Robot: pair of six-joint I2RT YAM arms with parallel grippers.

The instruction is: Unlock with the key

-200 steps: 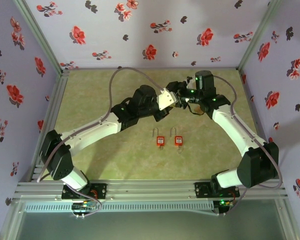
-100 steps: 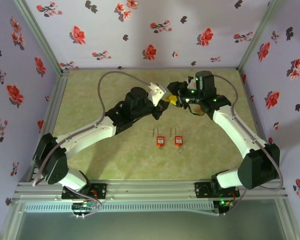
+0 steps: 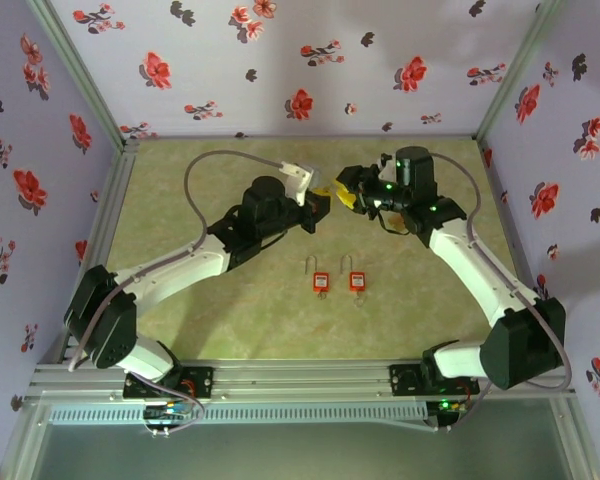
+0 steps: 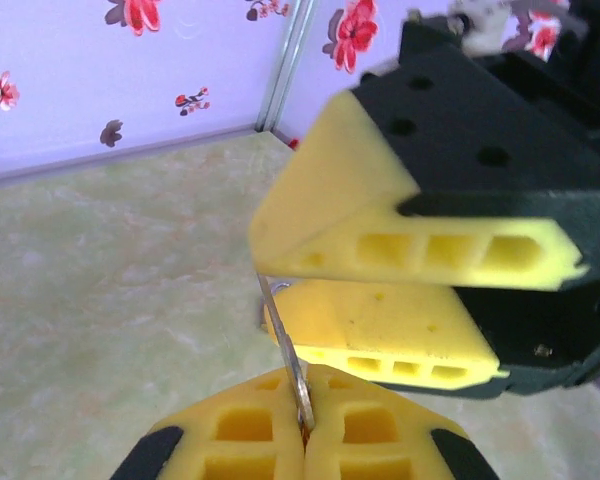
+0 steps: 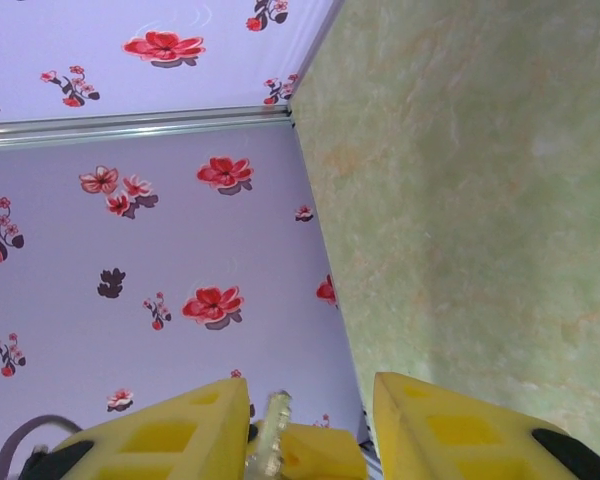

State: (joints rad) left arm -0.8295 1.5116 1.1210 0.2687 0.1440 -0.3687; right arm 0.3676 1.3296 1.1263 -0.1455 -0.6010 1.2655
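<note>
left jaws: pinching thin key (image 4: 286, 350), bow hidden | right jaws: spread about its tip | padlocks (image 3: 321, 282): small, detail unreadable

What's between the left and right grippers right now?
The key, pinched in the left gripper, its tip reaching between the open fingers of the right gripper. Both wrist views show it.

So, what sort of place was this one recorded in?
Probably a purpose-built robot test booth, not a real room: flower-patterned wall panels set in an aluminium frame, a green marbled tabletop, and a left arm and right arm bolted at its near edge.
</note>
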